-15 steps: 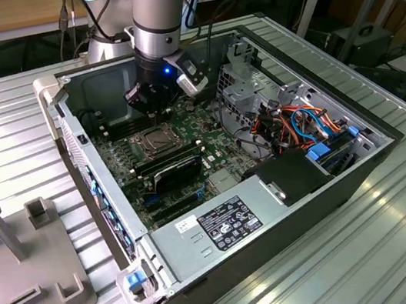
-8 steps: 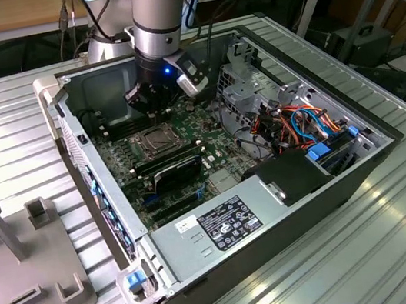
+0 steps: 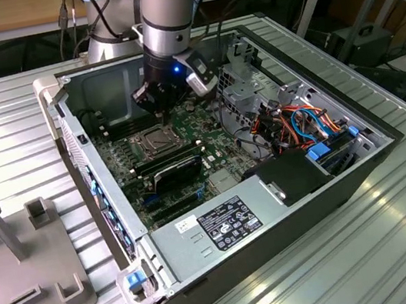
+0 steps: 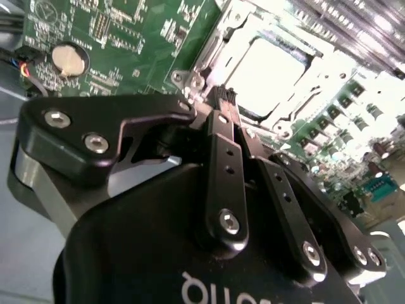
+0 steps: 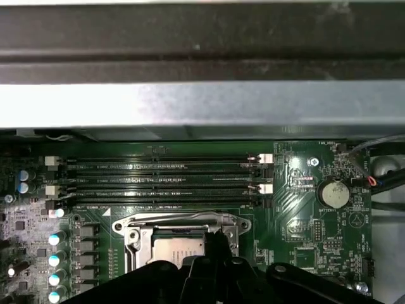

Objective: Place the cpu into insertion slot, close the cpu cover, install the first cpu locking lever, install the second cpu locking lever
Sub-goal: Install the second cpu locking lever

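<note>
The insertion slot [image 3: 150, 140] sits on the green board inside the open computer case. In both wrist views the silvery cpu [image 4: 273, 68] [image 5: 172, 252] lies in it. The metal cpu cover [image 4: 218, 38] [image 5: 183, 223] lies flat around the chip as a frame. My gripper [image 3: 159, 115] [image 4: 223, 104] [image 5: 215, 242] hangs just above the socket's edge, at one corner of the cover. Its black fingers [image 4: 225, 158] are pressed together with nothing visible between them. I cannot tell how the locking levers stand.
Long black memory slots [image 5: 164, 177] run beside the socket, toward the case wall [image 5: 202, 104]. A coin battery [image 5: 332, 193] sits on the board nearby. A black card [image 3: 175, 172], the power supply [image 3: 223, 226] and cable bundles [image 3: 300, 124] fill the case. A grey fixture [image 3: 18, 261] stands on the exterior view's left.
</note>
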`<state>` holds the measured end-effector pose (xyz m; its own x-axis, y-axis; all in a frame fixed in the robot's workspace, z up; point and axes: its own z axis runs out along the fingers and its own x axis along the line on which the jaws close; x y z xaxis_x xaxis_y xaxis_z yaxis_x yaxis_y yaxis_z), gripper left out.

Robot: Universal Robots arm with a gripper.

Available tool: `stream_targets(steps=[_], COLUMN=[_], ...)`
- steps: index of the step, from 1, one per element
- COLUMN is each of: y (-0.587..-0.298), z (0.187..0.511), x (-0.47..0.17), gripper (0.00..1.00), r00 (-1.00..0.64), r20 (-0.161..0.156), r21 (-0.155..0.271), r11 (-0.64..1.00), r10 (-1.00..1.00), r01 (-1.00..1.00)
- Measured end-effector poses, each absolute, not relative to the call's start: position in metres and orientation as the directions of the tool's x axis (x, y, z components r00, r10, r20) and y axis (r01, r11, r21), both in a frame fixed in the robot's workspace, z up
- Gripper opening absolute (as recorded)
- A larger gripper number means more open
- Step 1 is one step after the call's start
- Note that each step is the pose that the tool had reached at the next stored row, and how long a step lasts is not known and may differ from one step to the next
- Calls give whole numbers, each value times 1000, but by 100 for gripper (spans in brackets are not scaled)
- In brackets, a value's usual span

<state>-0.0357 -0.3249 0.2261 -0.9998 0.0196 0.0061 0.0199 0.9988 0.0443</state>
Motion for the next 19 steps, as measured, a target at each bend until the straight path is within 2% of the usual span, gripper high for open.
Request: stream_targets(steps=[19], y=[-374], z=[226], x=[-32], gripper=[11], r00=[-1000], r20=[15], r21=[42], r11=[999], r10=[20], r01=[20])
